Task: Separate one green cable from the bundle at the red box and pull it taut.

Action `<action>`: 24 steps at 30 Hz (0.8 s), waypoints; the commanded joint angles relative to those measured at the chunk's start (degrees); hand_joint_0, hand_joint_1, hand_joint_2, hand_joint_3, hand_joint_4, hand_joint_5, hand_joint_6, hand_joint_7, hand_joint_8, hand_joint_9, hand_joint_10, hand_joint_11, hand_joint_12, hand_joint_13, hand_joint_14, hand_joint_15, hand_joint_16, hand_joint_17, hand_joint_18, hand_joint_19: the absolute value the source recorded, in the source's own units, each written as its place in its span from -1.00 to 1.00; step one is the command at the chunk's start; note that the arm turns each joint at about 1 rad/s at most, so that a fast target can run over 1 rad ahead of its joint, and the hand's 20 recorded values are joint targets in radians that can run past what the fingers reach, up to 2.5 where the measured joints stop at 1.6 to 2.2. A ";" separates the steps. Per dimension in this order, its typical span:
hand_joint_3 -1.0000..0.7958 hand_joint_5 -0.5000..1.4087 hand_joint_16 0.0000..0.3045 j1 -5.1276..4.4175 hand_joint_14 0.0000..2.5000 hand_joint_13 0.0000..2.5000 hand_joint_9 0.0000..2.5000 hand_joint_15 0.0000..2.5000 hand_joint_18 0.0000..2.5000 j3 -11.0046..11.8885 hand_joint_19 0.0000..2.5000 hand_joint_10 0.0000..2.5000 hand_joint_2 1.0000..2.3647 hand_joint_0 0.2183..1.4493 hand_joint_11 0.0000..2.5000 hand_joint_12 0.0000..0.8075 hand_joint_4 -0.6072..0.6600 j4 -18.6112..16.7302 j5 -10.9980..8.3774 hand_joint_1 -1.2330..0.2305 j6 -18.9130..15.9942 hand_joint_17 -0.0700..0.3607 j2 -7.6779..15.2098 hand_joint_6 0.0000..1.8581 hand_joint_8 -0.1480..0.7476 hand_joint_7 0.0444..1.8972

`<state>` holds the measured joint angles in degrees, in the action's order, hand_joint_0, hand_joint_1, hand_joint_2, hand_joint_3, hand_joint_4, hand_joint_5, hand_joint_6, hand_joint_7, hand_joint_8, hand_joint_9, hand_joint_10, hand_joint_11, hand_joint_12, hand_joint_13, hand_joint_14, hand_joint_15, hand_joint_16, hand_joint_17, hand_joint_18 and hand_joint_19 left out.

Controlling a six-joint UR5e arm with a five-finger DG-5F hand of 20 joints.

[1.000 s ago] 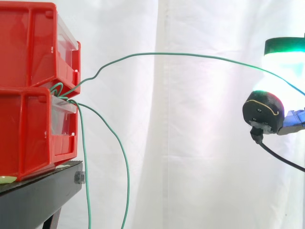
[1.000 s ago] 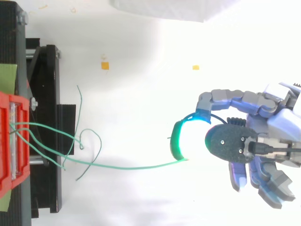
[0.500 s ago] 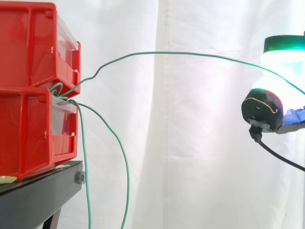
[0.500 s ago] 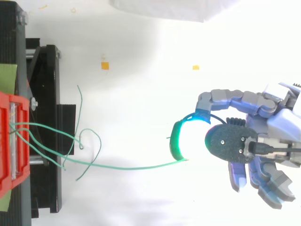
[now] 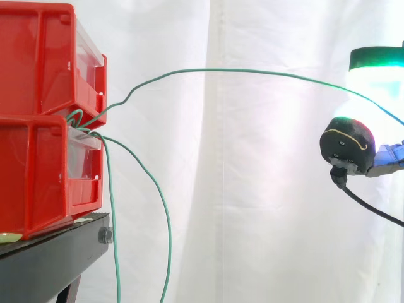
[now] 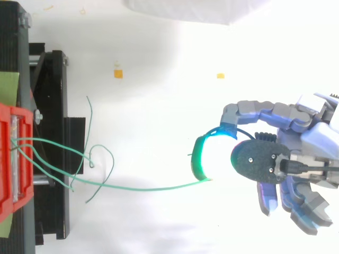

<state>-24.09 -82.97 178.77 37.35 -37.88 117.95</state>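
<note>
robot hand unmoved, green cable still pinched, same slack arc

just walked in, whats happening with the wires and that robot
The robot hand pinches one green cable and holds it out away from the red bins. That cable runs from the bins to the hand in a shallow arc, so it is not taut yet. The other cables hang loose beside the stand.

Bins stacked on stand left; cable reaches rightward to robot hand.
</note>
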 commanded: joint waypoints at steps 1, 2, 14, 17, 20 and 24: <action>-0.10 -0.32 -0.54 0.01 -0.98 0.64 0.84 -0.51 1.00 0.00 -0.57 -0.98 -0.97 -0.14 -0.49 0.12 0.03 0.00 0.00 -0.34 -0.01 0.06 0.00 -0.46 -0.26 0.32; -0.10 -0.32 -0.54 0.01 -0.98 0.64 0.84 -0.51 1.00 0.00 -0.57 -0.98 -0.97 -0.14 -0.48 0.12 0.03 0.00 0.00 -0.34 -0.01 0.06 0.00 -0.46 -0.27 0.32; -0.11 -0.32 -0.54 0.01 -0.98 0.64 0.84 -0.51 1.00 0.00 -0.58 -0.98 -0.97 -0.14 -0.49 0.12 0.03 0.00 0.00 -0.34 -0.01 0.06 0.00 -0.46 -0.27 0.32; -0.11 -0.32 -0.53 0.01 -0.98 0.64 0.84 -0.51 1.00 0.00 -0.57 -0.98 -0.97 -0.14 -0.48 0.12 0.03 0.00 0.00 -0.34 -0.01 0.07 0.00 -0.46 -0.25 0.32; -0.10 -0.32 -0.53 0.01 -0.98 0.64 0.84 -0.51 1.00 0.00 -0.57 -0.98 -0.97 -0.14 -0.48 0.13 0.03 0.00 0.00 -0.34 -0.01 0.07 0.00 -0.46 -0.26 0.33; -0.10 -0.32 -0.54 0.01 -0.98 0.64 0.84 -0.51 1.00 0.00 -0.58 -0.98 -0.97 -0.13 -0.48 0.13 0.03 0.00 0.00 -0.34 -0.01 0.06 0.00 -0.46 -0.26 0.32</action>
<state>-24.08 -82.97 178.77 37.35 -37.88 117.95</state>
